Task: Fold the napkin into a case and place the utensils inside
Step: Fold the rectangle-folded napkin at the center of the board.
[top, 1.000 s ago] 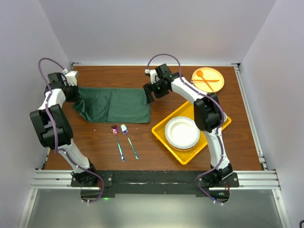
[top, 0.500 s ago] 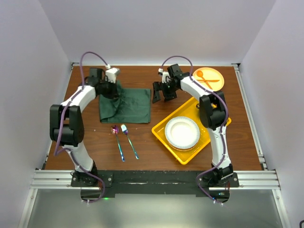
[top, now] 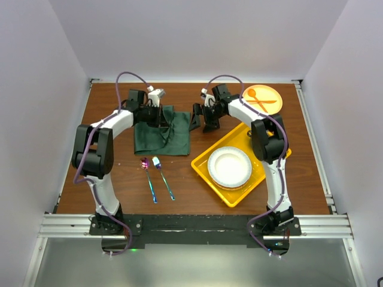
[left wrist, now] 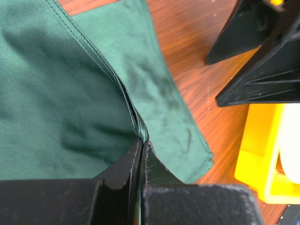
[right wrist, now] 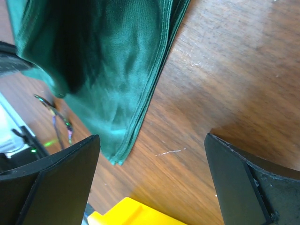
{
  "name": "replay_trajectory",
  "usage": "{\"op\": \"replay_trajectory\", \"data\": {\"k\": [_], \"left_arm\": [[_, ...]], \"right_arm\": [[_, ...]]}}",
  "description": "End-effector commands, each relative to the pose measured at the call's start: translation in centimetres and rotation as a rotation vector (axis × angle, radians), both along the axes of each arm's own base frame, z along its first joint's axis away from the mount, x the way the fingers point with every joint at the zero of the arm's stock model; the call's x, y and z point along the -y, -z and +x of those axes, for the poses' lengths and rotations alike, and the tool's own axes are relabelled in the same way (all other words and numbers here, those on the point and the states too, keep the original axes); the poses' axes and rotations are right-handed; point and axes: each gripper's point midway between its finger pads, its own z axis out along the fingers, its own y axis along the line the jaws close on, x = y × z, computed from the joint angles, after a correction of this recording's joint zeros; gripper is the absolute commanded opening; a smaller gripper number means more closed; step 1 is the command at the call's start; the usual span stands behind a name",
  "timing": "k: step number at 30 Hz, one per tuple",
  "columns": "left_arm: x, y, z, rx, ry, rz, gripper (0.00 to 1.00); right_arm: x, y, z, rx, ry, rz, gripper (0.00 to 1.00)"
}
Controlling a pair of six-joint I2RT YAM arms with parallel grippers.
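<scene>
The dark green napkin (top: 163, 134) lies folded on the brown table, left of centre. My left gripper (top: 161, 117) is shut on a folded edge of the napkin (left wrist: 140, 131) and holds that edge raised over the rest of the cloth. My right gripper (top: 203, 119) is open and empty just right of the napkin, above bare wood (right wrist: 197, 108); the napkin's edge (right wrist: 140, 103) shows at its left. The iridescent metal spoon (top: 148, 178) and fork (top: 163, 177) lie side by side in front of the napkin.
A yellow tray (top: 206, 165) holding white plates (top: 230, 167) sits at the right. An orange plate (top: 270, 104) with an orange spoon and fork stands at the back right. White walls enclose the table.
My left gripper has carried the napkin's left edge far to the right, folding the cloth narrower. My right gripper has stayed open beside the napkin's right side.
</scene>
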Motion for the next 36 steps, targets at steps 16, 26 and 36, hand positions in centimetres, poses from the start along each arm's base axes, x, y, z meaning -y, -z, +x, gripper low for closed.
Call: {"op": "replay_trajectory", "data": {"k": [16,26,36], "left_arm": [[6.0,-0.6,-3.1,-0.035,0.057,-0.137,0.0],[6.5,-3.0,-3.4,0.05,0.076,-0.201,0.0],[7.4,-3.3,-4.2,0.029,0.113,-0.234,0.0]], "right_arm": [[-1.5,-0.1,0.7,-0.055,0.063,0.085,0.85],[-1.4,2.0,0.8,-0.091,0.101,0.065,0.51],[-0.5,4.5,0.9,-0.116,0.135,-0.003,0.24]]}}
